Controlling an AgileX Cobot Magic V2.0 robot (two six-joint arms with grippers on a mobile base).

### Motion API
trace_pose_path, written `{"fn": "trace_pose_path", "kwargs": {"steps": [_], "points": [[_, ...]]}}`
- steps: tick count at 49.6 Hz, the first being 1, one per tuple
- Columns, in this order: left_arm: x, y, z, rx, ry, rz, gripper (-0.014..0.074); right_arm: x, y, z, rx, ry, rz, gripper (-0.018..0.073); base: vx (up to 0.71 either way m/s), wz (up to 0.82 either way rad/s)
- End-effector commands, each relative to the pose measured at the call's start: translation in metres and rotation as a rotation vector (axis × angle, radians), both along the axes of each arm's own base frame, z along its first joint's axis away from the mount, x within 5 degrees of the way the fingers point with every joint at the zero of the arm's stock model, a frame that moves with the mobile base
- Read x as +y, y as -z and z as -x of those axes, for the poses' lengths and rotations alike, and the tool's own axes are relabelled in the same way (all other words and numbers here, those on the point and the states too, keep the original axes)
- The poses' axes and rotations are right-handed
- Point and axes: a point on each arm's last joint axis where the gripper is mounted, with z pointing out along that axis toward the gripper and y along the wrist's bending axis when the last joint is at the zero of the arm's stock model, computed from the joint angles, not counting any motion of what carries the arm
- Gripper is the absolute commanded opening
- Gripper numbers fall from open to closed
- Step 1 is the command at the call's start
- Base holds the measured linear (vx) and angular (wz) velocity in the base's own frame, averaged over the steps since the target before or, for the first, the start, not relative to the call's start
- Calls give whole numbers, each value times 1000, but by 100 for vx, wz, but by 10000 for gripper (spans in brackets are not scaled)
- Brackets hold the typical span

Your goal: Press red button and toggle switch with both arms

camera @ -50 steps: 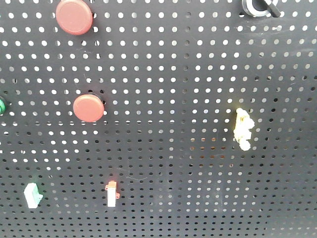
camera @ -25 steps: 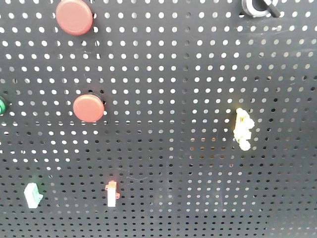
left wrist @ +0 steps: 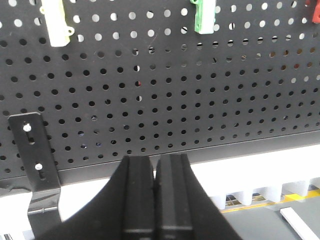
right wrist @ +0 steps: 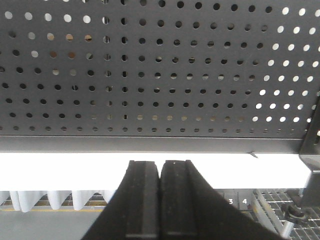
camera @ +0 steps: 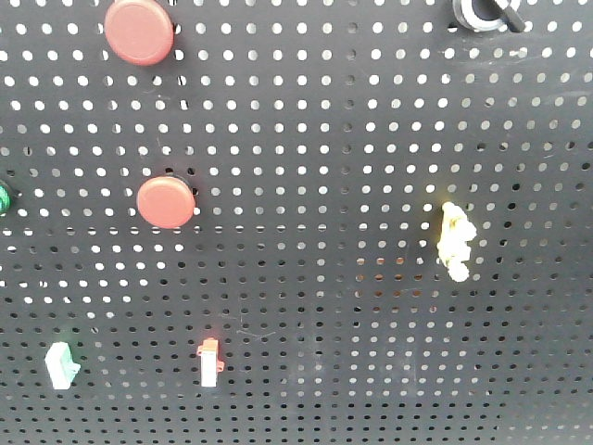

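In the front view two round red buttons sit on the black pegboard (camera: 324,139): a larger one (camera: 139,31) at the top left and a smaller one (camera: 166,202) at mid left. The toggle switch (camera: 482,11), a black lever in a silver ring, is cut off by the top right edge. Neither gripper shows in the front view. My left gripper (left wrist: 155,160) is shut and empty, below the pegboard's lower edge (left wrist: 200,152). My right gripper (right wrist: 160,164) is shut and empty, below the board's bottom rail (right wrist: 150,145).
A pale yellow knobbly switch (camera: 454,241), a white red-tipped switch (camera: 209,362), a mint switch (camera: 61,364) and a green knob (camera: 4,197) are on the board. The left wrist view shows a black bracket (left wrist: 37,175), a cream switch (left wrist: 57,25) and a green switch (left wrist: 203,17).
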Motion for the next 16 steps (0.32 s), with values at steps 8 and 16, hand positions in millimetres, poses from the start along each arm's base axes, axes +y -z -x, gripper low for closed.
{"fn": "trace_pose_path", "kwargs": {"steps": [8,16], "points": [[0,4,0,-59,1,24,2,0,-4,0,-81,6,17,-3,0,0],[0,4,0,-59,1,24,2,0,-4,0,-81,5,17,-3,0,0]]}}
